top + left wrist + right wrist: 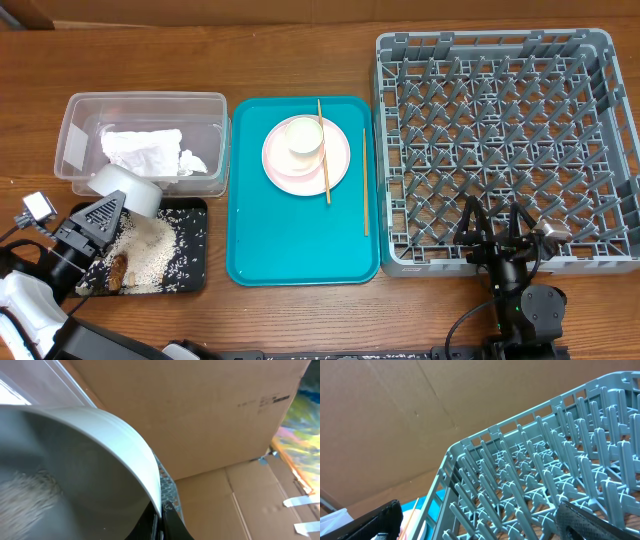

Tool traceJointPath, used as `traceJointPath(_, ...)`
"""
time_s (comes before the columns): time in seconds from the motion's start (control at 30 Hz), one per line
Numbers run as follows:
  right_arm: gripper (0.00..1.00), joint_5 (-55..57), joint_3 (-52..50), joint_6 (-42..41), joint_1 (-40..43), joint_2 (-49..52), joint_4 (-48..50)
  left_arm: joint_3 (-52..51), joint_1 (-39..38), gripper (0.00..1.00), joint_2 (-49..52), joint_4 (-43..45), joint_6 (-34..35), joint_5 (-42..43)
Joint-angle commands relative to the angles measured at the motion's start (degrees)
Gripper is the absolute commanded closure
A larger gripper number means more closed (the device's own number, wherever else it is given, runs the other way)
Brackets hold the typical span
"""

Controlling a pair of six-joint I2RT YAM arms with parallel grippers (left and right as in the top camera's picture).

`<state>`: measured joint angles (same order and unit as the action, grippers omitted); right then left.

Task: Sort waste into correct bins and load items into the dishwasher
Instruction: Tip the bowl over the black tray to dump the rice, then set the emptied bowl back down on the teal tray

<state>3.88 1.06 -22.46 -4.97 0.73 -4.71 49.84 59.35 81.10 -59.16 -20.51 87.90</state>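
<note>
**Grey-blue bowl tipped over the black tray, rack has nothing in it yet**

Quick rundown of the containers. The clear tub (pixel 145 97) at the back left, white label on its left wall, has the crumpled white napkin (pixel 145 150) lying in it. Just in front of it, the black tray (pixel 196 215) holds a heap of white rice (pixel 150 250) with stray grains scattered around, plus a small brown lump (pixel 120 268) near its front left corner.

The teal tray (pixel 290 235) in the middle carries the pinkish-white plate (pixel 335 170), with the small cream cup (pixel 303 137) sitting on it. One chopstick (pixel 323 150) lies across the plate, the second chopstick (pixel 365 180) lies flat on the teal surface near the right edge. The big grey dish rack (pixel 500 38) on the right shows only pegs and lattice.

The pale grey-blue bowl (pixel 128 187) hangs tilted over the back of the black tray, mouth angled down toward the rice. It's smooth and plain; the left wrist view shows whitish grainy streaks on its inner wall, too blurry to say more. The left gripper (pixel 118 203) is pinched tight on its rim.

The right gripper (pixel 492 225) sits at the rack's near edge with its fingers spread wide, holding nothing.
</note>
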Motion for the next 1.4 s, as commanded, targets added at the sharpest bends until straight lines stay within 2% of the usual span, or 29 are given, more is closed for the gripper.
traceJointPath(0.0, 0.00, 0.57, -0.59, 0.00, -0.15, -0.50, 0.31, -0.66, 0.31, 0.96, -1.36, -1.53, 4.37, 2.75)
traceJointPath(0.43, 0.00, 0.55, -0.59, 0.00, -0.15, -0.50, 0.33, -0.66, 0.31, 0.96, -1.29, 2.64, 6.40, 2.71)
traceJointPath(0.5, 0.00, 0.57, -0.59, 0.00, -0.15, -0.52, 0.31, -0.63, 0.13, 0.96, -1.33, -0.31, 9.40, 2.78)
traceJointPath(0.57, 0.00, 0.55, -0.59, 0.00, -0.15, -0.50, 0.31, -0.61, -0.28, 0.96, -1.40, -2.19, 7.65, 2.73)
traceJointPath(0.63, 0.00, 0.55, -0.59, 0.00, -0.15, -0.50, 0.31, -0.61, -0.35, 0.96, -1.36, 0.72, 6.27, 1.20)
traceJointPath(0.7, 0.00, 0.57, -0.59, 0.00, -0.15, -0.50, 0.33, -0.61, -0.35, 0.96, -1.36, 2.36, 9.44, -1.22)
traceJointPath(1.0, 0.00, 0.55, -0.59, 0.00, -0.15, -0.50, 0.33, 0.79, -3.19, 0.96, -1.42, 0.72, 9.42, -0.85)
traceJointPath(1.13, 0.00, 0.55, -0.59, 0.00, -0.15, -0.50, 0.33, 6.64, -9.55, 0.96, -1.53, -2.27, 10.93, -9.84)
traceJointPath(1.23, 0.00, 0.55, -0.59, 0.00, -0.15, -0.50, 0.31, 12.50, -17.35, 0.96, -1.68, -2.27, 18.18, -21.97)
traceJointPath(1.37, 0.00, 0.55, -0.59, -0.02, -0.15, -0.50, 0.31, 18.18, -31.36, 0.96, -2.08, -0.76, 25.73, -36.17)
